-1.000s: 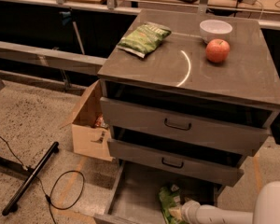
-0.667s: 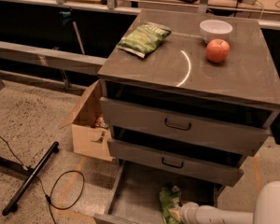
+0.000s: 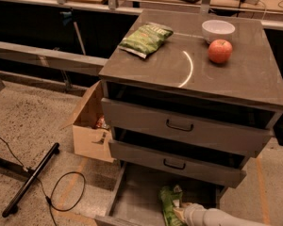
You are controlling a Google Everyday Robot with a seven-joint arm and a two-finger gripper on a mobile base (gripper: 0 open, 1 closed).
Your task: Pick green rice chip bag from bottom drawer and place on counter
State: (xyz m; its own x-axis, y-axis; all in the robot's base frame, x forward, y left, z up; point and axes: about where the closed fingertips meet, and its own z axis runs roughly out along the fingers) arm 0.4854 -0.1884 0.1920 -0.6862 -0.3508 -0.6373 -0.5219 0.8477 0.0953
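The green rice chip bag (image 3: 169,204) lies in the open bottom drawer (image 3: 137,197), near the middle of its grey floor. My gripper (image 3: 181,213) reaches in from the lower right on a white arm and sits against the right side of the bag's lower part. The bag rests on the drawer floor. The counter (image 3: 245,76) is the dark top of the cabinet above, with a pale arc on it.
On the counter lie a darker olive chip bag (image 3: 146,38), a white bowl (image 3: 218,30) and a red apple (image 3: 220,51). The two upper drawers are slightly open. A cardboard box (image 3: 88,126) stands left of the cabinet, with a black stand (image 3: 30,180) and a cable (image 3: 66,192) on the floor.
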